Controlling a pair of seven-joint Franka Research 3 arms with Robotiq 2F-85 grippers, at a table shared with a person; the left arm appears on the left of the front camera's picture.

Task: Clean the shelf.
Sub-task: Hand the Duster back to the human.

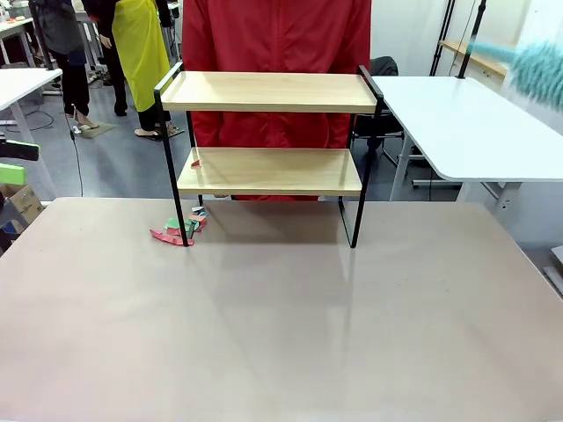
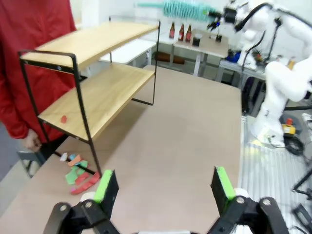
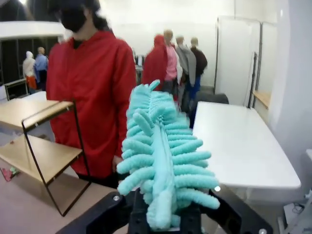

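The shelf (image 1: 268, 170) stands at the table's far side, two light wooden boards in a thin black frame. A small red scrap (image 1: 195, 163) lies on its lower board, and coloured paper scraps (image 1: 180, 229) are heaped on the table by its front left leg. My left gripper (image 2: 163, 187) is open and empty, well above the table, looking at the shelf (image 2: 97, 87) and the scraps (image 2: 78, 173) from the side. My right gripper (image 3: 163, 214) is shut on a teal fluffy duster (image 3: 163, 156), held high at the right (image 1: 537, 69), apart from the shelf.
A person in a red jacket (image 1: 277, 35) stands right behind the shelf. White tables stand at the far right (image 1: 466, 123) and far left (image 1: 22, 83). The brown table (image 1: 281, 334) is bare in front of the shelf.
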